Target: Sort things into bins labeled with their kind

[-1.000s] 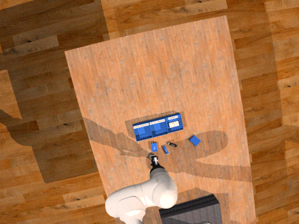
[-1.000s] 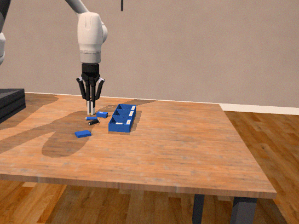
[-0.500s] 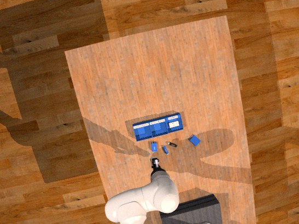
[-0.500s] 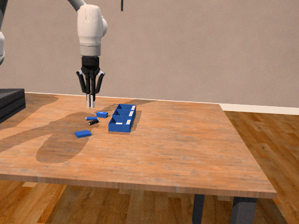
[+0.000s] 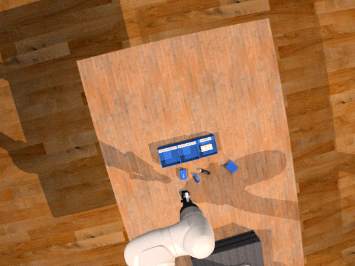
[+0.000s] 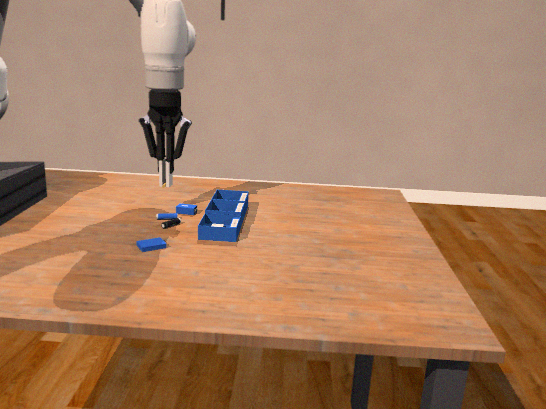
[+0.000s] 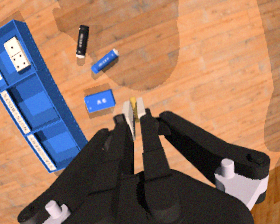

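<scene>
Our gripper (image 6: 165, 180), high above the table (image 6: 320, 271), pinches a thin brass-yellow thing (image 7: 135, 111); we should carry it toward eleven o'clock over the bins (image 5: 187, 150) before releasing.

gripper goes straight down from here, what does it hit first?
Likely bare table; the thin brass-yellow piece in the gripper lands first, just beside the small blue block. Depth unclear.

the gripper (image 6: 165, 181) hangs well above the table (image 6: 320, 271), with open air all round its tips. ahead of it lie a blue block (image 7: 100, 101), a blue stick (image 7: 105, 61) and a black stick (image 7: 81, 40), with gaps between. beyond them the bin row (image 5: 187, 150) walls off the way.
</scene>
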Controlling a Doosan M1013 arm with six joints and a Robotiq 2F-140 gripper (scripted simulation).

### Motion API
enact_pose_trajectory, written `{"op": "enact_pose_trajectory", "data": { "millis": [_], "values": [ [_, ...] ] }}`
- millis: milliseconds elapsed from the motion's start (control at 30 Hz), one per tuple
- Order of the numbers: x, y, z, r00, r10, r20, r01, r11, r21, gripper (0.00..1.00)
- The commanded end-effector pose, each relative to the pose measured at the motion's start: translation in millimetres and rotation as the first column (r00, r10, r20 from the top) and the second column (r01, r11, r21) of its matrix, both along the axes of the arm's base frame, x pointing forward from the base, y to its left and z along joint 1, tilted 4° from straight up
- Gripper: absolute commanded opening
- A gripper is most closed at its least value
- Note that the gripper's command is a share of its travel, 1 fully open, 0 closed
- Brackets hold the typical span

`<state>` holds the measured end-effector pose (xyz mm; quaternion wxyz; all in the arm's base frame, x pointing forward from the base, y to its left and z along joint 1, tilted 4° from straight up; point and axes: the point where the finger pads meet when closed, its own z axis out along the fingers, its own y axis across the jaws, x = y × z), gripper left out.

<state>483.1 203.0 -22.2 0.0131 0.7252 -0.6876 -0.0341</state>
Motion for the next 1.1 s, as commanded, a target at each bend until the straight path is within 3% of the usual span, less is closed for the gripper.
{"op": "enact_pose_trajectory", "data": {
  "millis": [0,133,333,667,733,1067],
  "values": [
    [0,0,0,1.0,0.0,0.0,0.0,1.0,0.0,0.06],
    [0,0,3,1.0,0.0,0.0,0.0,1.0,0.0,0.06],
    [23,-6,1,1.0,0.0,0.0,0.0,1.0,0.0,0.06],
    [82,-19,-3,1.0,0.0,0.0,0.0,1.0,0.0,0.06],
    [93,-22,-4,0.995,0.1,0.003,-0.1,0.995,0.007,0.06],
    [140,-33,-8,0.995,0.104,0.003,-0.104,0.995,0.007,0.06]
  ]
}}
